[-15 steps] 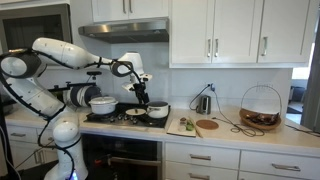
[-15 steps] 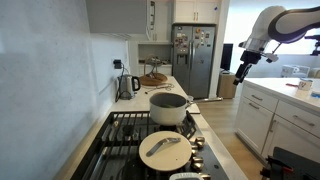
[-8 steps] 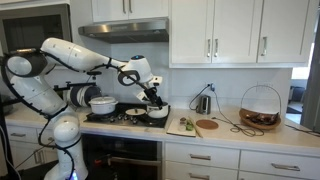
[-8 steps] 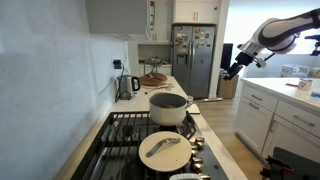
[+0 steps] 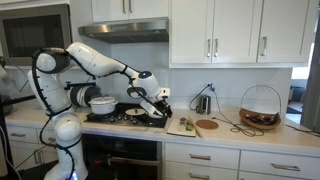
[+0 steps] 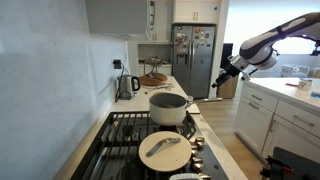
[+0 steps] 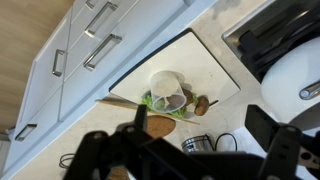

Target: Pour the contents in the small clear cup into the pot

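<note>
We see the small clear cup [image 7: 168, 90] sitting on the cutting board [image 7: 205, 55], touching some greens [image 7: 150, 101]. Our gripper [image 7: 197, 128] hangs above it, jaws wide and empty. A skewed descent may tip it, spilling short of the pot [image 6: 170, 108].

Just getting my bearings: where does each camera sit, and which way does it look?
Exterior view: out in the room, facing the counter head-on; shows the whole arm and claw.
Exterior view: beside the stove, looking along the counter toward the fridge; shows forearm and claw.
Wrist view: looks down on the cutting board and small clear cup; claw fingers frame the bottom.
Both exterior views share the stove.
</note>
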### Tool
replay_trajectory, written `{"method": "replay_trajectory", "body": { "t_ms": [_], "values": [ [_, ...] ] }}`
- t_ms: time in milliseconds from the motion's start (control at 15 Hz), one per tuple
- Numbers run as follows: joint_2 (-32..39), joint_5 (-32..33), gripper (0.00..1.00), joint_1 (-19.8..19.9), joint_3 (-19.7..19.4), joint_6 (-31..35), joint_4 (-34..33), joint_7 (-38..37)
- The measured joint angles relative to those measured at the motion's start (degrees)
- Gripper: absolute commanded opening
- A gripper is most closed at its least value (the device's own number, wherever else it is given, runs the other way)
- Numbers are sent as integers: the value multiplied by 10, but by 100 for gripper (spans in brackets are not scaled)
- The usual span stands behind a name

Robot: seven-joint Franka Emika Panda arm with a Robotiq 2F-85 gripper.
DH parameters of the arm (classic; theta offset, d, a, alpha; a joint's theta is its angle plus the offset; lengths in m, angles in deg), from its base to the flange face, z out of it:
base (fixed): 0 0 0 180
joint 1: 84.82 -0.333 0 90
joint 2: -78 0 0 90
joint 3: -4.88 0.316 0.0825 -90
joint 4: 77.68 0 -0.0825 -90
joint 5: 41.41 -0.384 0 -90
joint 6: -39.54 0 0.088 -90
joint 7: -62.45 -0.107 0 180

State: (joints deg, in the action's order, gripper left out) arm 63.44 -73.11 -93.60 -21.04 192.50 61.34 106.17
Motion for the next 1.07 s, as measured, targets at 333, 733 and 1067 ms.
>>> {"method": "replay_trajectory", "body": {
  "t_ms": [333,733,1067],
  "values": [
    [70,-167,100,-63,-35,101,-6,152],
    [100,-424,100,-97,-44,142,-31,388],
    [110,-657,100,-97,-47,142,-64,629]
  ]
}}
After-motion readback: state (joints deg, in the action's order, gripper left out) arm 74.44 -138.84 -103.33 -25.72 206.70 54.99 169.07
